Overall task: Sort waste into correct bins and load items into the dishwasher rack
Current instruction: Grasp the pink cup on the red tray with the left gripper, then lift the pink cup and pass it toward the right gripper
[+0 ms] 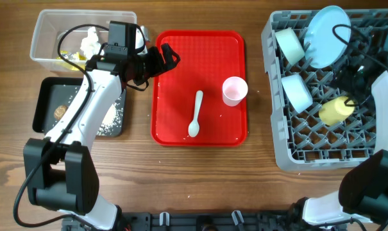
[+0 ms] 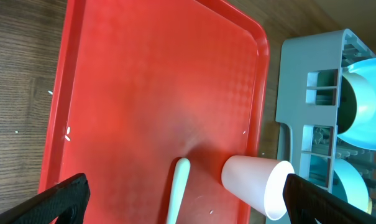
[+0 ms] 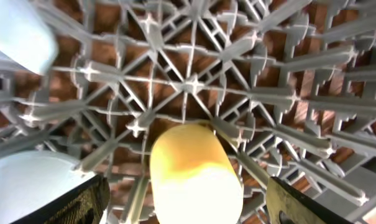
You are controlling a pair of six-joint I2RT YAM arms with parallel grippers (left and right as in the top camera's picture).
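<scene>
Left tool (image 1: 166, 59) wide open, empty. Pink cup (image 1: 235, 90) likely light, thin-walled, slick: pinch rim. Right tool (image 3: 188, 210) open, straddling yellow cup (image 3: 194, 168).

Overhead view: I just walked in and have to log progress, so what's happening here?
Two robot arms are clearing a table. The right gripper sits open around the yellow cup lying in the grey dishwasher rack, beside a light-blue plate and two bowls. The left gripper hovers open over the red tray, where the pink cup and white spoon sit. A tissue lies in the clear tub, rice in the black tray.
</scene>
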